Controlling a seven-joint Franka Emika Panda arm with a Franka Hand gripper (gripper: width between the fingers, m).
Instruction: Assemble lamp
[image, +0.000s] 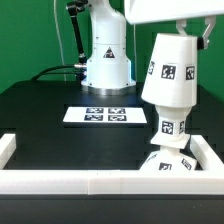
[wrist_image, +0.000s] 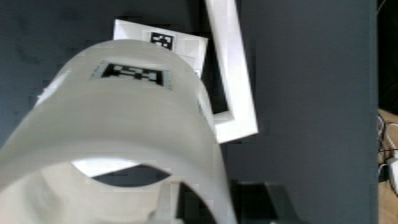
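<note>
The white tapered shade (image: 170, 70) hangs tilted in the air at the exterior view's right, a tag on its side. My gripper (image: 192, 32) is shut on its upper end. Right under the shade stands the bulb (image: 168, 127) with a tag on its neck, upright on the base (image: 165, 163), which sits in the corner of the white rails. The shade's lower rim is just above the bulb or touching it. In the wrist view the shade (wrist_image: 125, 130) fills most of the picture and hides the bulb and part of the base. A dark finger (wrist_image: 267, 205) shows beside it.
The marker board (image: 100, 116) lies flat mid-table. White rails (image: 70, 181) edge the table's front and sides, with one in the wrist view (wrist_image: 228, 70). The robot's white pedestal (image: 106, 60) stands at the back.
</note>
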